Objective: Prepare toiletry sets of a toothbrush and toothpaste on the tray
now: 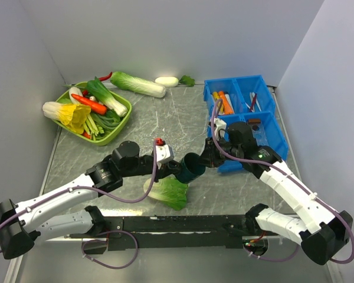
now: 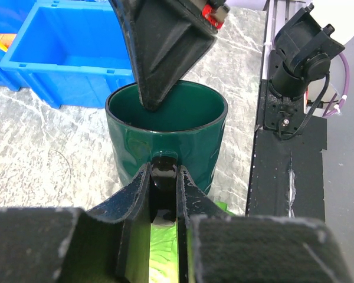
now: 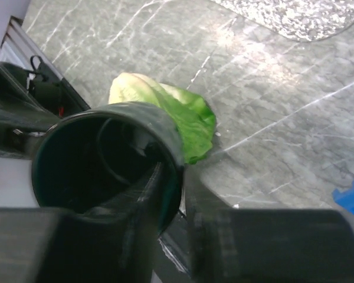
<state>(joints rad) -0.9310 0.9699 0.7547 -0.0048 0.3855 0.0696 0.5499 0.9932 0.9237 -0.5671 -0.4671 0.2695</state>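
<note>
Top external: 1 dark green mug (image 1: 193,167), handle clamped by left gripper (image 1: 177,170), rim pinched by right gripper (image 1: 205,159), beside lettuce leaf (image 1: 168,191)

Two white-shelled arms, the left arm (image 1: 59,203) and the right arm (image 1: 295,191), carry bulky black joint housings at base, elbow and wrist. A thin purple cable (image 1: 130,199) runs along each limb. The left gripper (image 2: 163,177) has glossy black tapered fingers (image 2: 138,194) set in coarse dark padding; the right gripper (image 1: 202,160) has matte black wedge-shaped ones. A red tab (image 1: 160,141) tops the left wrist's white block, and a small green light (image 1: 261,154) shows on the right forearm.
</note>
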